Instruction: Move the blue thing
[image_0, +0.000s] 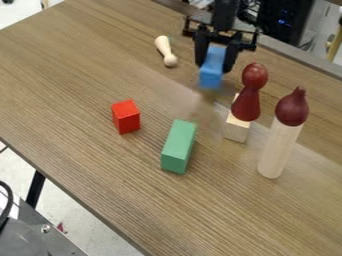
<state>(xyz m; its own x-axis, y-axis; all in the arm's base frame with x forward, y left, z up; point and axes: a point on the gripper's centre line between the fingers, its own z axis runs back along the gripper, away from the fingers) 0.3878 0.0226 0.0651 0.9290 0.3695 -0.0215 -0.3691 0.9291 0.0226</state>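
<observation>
At the upper right of centre, the black gripper (215, 56) hangs over the wooden table, its two fingers closed on the sides of a blue block (212, 69). The block is long and rectangular, and its lower end sticks out beyond the fingertips toward the camera. Whether it touches the tabletop or is held above it, I cannot tell.
A pale wooden pin (165, 51) lies left of the gripper. Nearer the camera are a red block (125, 117) and a green block (178, 146). Right of these, a dark red figure (247, 95) is on a pale block (236, 128), beside a pale cylinder (277, 150) with a dark red top (292, 107).
</observation>
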